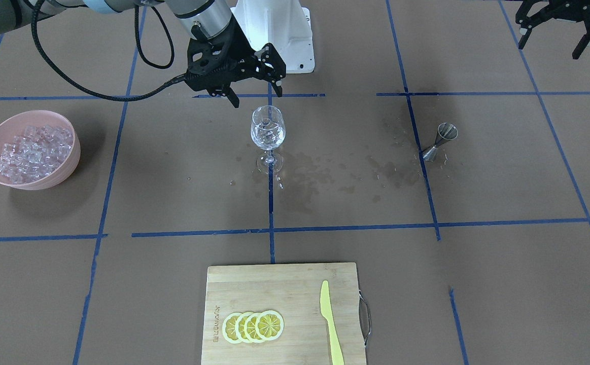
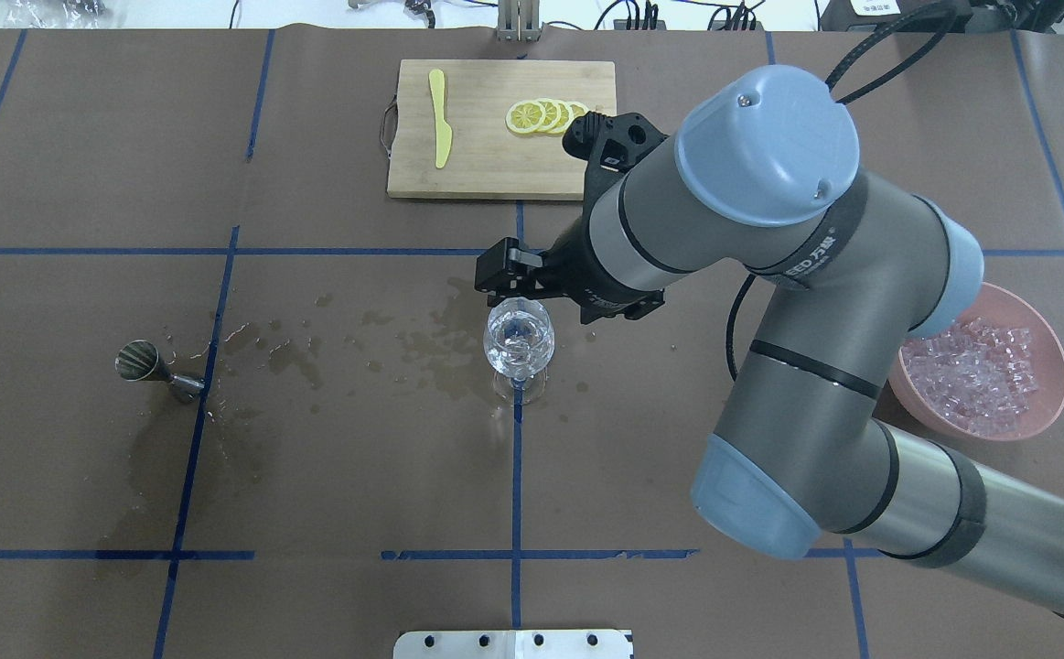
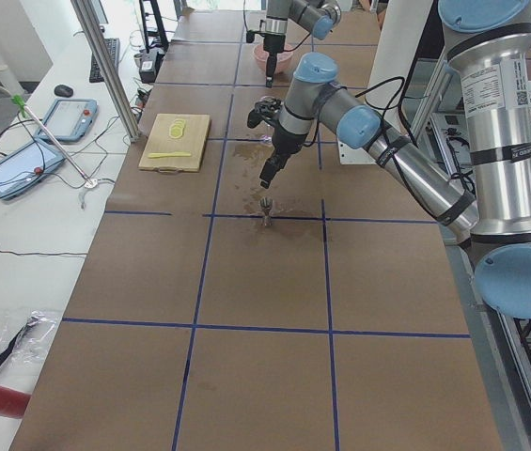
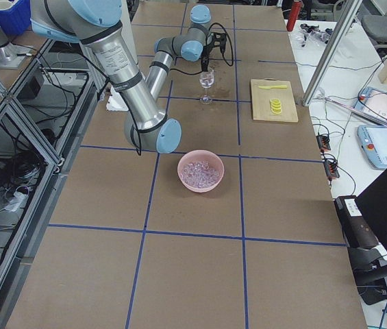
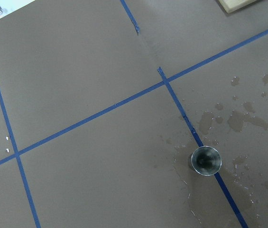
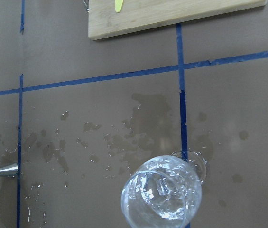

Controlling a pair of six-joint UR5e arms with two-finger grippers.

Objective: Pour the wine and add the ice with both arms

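A clear wine glass (image 1: 268, 133) stands at the table's middle with several ice cubes in its bowl; it also shows in the overhead view (image 2: 520, 340) and the right wrist view (image 6: 161, 199). My right gripper (image 1: 255, 96) is open and empty, just above and behind the glass rim, toward the robot base; in the overhead view (image 2: 542, 291) it sits over the glass's far side. More ice (image 1: 32, 151) fills a pink bowl (image 1: 69, 167). My left gripper (image 1: 551, 48) is open and empty, high over the table. A steel jigger (image 1: 440, 141) stands upright below it (image 5: 206, 160).
A wooden cutting board (image 1: 274, 289) with lemon slices (image 1: 252, 326) and a yellow knife (image 1: 331, 324) lies at the operators' side. Wet stains (image 1: 325, 175) spread between glass and jigger. The white pedestal base (image 1: 284, 35) stands behind the glass.
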